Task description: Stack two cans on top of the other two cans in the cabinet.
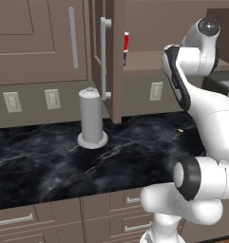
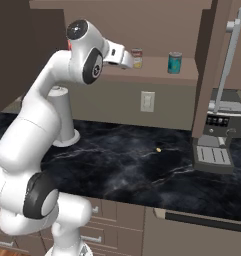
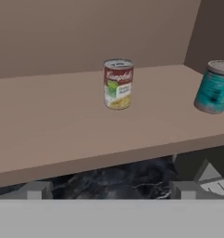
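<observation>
Red can (image 3: 118,83) (upright) beyond hand (image 3: 108,193)

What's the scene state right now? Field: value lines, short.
red can: upright on shelf, mid hand view
teal can: upright on same shelf, apart from red can, to its right in hand view
stacking: neither of these two cans is stacked
cabinet: door open, shelf exposed
gripper: in front of shelf edge, facing red can, holding nothing; jaws apart
counter: dark marble, paper towel holder standing on it
</observation>
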Available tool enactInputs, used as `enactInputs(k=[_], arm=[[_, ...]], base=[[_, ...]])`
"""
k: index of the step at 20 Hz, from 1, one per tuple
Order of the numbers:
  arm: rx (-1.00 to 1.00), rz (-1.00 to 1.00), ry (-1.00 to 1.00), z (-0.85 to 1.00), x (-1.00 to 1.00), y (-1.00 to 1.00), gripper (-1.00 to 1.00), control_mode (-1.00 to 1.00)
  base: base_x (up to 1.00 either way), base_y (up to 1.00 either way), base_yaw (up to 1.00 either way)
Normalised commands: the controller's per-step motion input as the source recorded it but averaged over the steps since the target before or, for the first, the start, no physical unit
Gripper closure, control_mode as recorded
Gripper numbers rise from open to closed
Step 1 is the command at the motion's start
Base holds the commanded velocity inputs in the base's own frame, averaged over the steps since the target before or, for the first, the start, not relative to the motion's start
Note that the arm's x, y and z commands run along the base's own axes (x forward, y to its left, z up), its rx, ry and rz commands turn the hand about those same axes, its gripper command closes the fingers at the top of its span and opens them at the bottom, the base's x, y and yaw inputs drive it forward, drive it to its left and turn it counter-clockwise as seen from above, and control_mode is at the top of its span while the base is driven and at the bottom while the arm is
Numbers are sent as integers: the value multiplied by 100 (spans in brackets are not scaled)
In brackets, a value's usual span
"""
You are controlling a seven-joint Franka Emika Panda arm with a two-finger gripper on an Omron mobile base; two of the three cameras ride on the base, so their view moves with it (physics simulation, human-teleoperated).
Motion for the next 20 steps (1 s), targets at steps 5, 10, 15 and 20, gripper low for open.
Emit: enactInputs(k=[5,10,15,20], arm=[[2,1,-16,-26,31,-11,-100,-100],[0,0,-9,-10,49,-10,-100,-100],[-2,0,2,-1,45,-13,-100,-100],[0,0,7,0,36,-18,-100,-100]], base=[[0,0,0],[0,0,0],[0,0,0],[0,0,0]])
